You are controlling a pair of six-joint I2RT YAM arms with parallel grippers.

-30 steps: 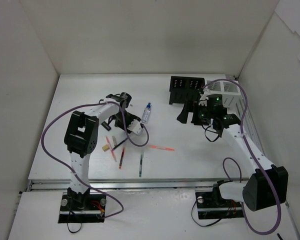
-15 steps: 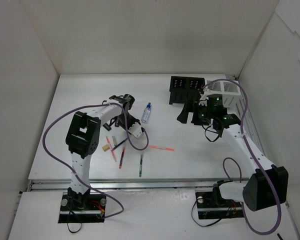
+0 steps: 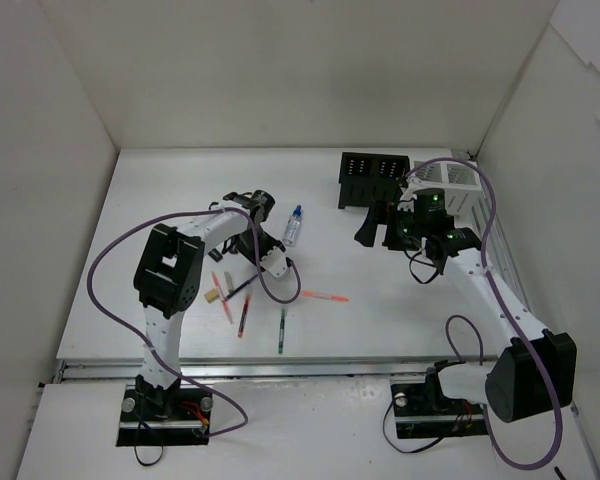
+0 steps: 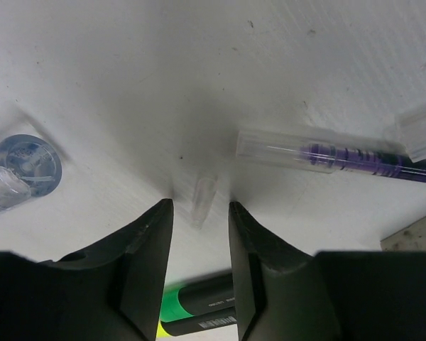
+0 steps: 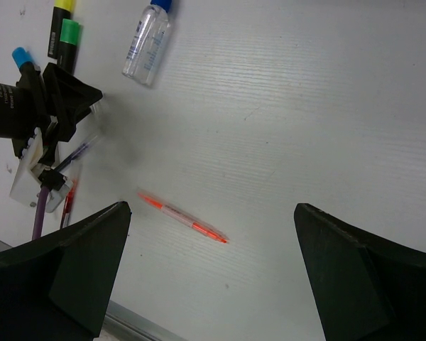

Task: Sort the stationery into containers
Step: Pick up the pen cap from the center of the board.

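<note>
Top view: your left gripper [image 3: 260, 245] is nearer the loose pens [image 3: 243, 315]; the right gripper [image 3: 380, 232] hangs wide, empty. Left wrist: jaws narrowly parted, holding nothing; clear cap [image 4: 202, 200] at twelve o'clock, lengthwise twelve-to-six. Right wrist: orange pen [image 5: 183, 217] lies untouched.

L gripper [image 4: 197, 207] tips-down, jaws narrow; R gripper [image 5: 211, 209] gaping wide.

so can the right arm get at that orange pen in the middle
Probably yes: the orange pen lies alone on bare table, and the right gripper hangs open and empty nearby.
</note>
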